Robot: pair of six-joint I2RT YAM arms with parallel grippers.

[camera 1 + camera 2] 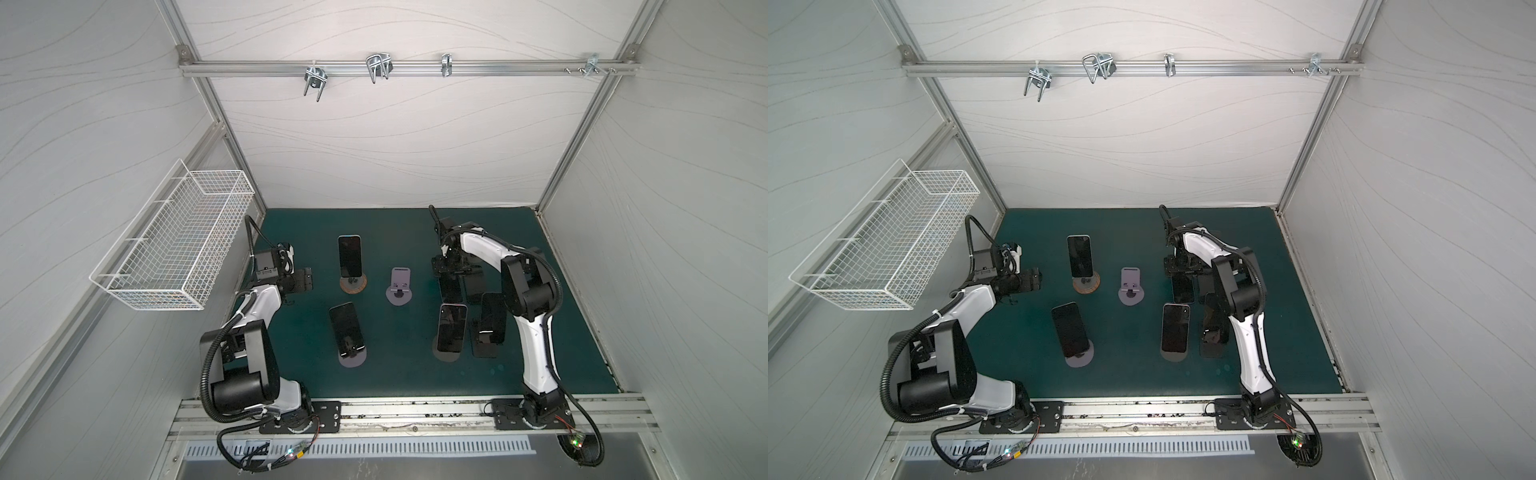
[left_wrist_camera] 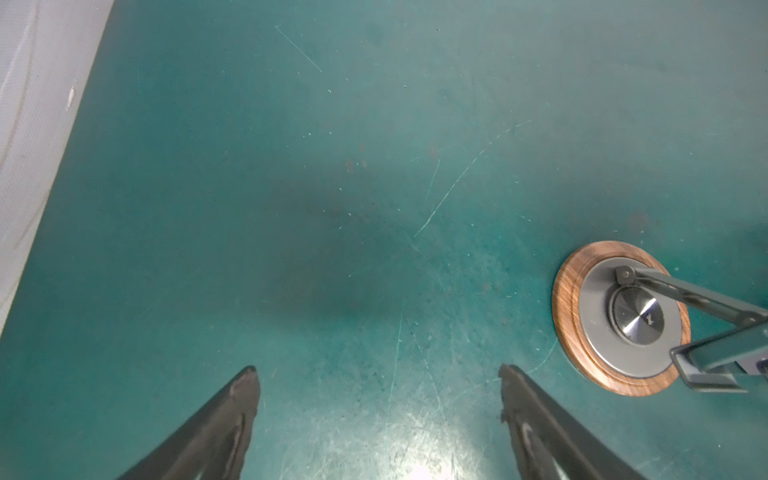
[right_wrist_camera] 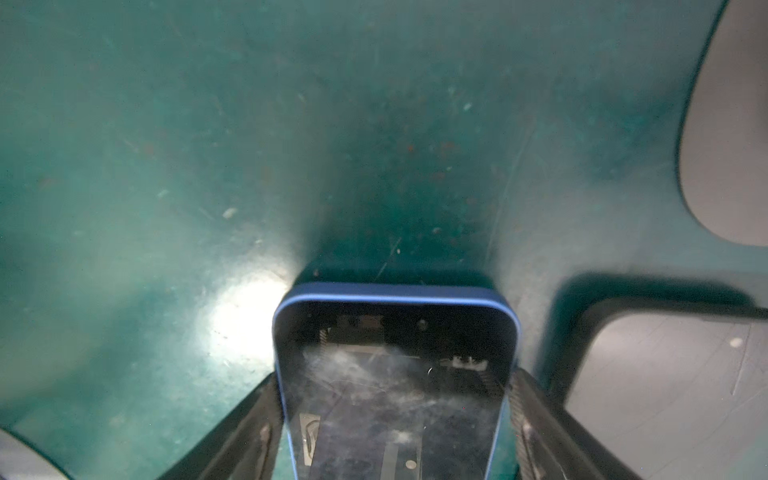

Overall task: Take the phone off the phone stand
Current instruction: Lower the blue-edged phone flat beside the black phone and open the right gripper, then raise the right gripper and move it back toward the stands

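Plainly, at least four propped phones, one empty stand, left gripper released, right gripper unclear

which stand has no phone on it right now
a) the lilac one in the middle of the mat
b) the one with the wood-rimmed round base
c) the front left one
a: in both top views the lilac stand shows its bare back plate and empty lip, with no phone resting on it.
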